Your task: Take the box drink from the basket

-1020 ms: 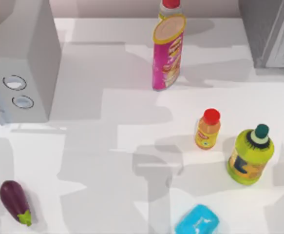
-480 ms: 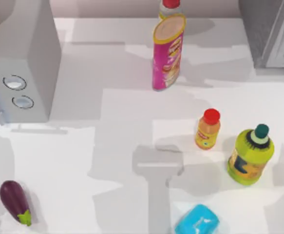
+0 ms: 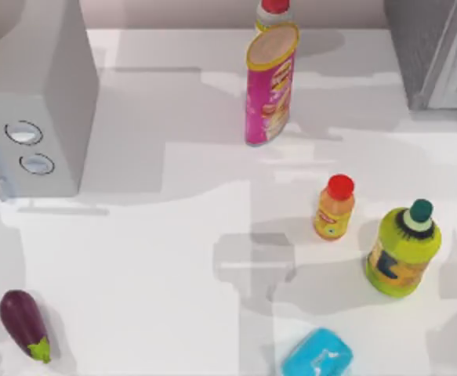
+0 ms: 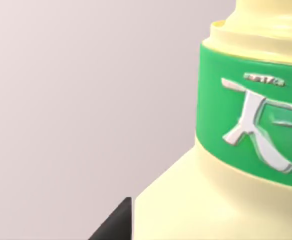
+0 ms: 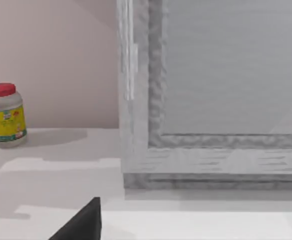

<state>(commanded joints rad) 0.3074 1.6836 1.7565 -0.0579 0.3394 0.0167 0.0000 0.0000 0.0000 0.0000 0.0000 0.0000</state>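
The box drink (image 4: 236, 150) sits right up against the left pincer, close before the left wrist camera.

A dark finger (image 4: 113, 225) of that pincer shows just beside the drink's pale yellow shoulder, under its green band; whether it is clamped on the drink cannot be told. On the desk (image 3: 173, 258), a small orange bottle (image 3: 335, 207) and a fat yellow-green bottle (image 3: 404, 249) stand toward the right edge, a pink can (image 3: 270, 82) near the far edge, an eggplant (image 3: 24, 323) at the near left corner.

Bright light, soft overlapping shadows
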